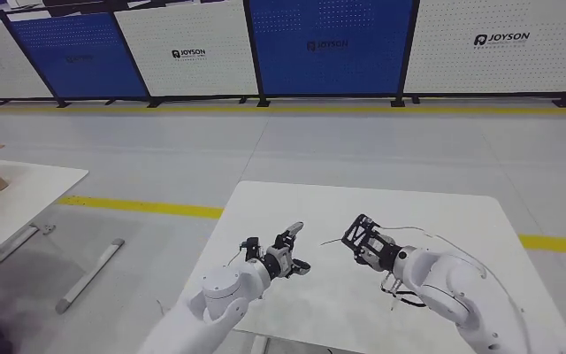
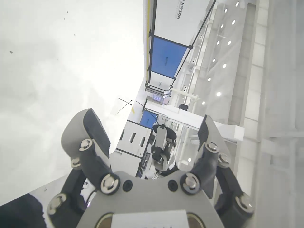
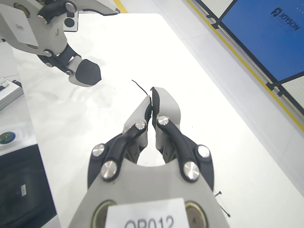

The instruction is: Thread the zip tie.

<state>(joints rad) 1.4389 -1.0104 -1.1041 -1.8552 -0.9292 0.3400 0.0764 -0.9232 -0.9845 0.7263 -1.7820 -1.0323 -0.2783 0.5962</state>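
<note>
Threading looks unstarted: the right tool [image 3: 151,96] pinches the zip tie [image 3: 139,87] over the middle of the surface [image 3: 201,96], one thin end poking toward the left tool [image 2: 148,117], which gapes wide and empty. No loop shows — the ends are yet to be joined.

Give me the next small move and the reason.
Probably ease the open left gripper onto the tail of the zip tie sticking out of the shut right gripper: the left is empty and apart from it.
</note>
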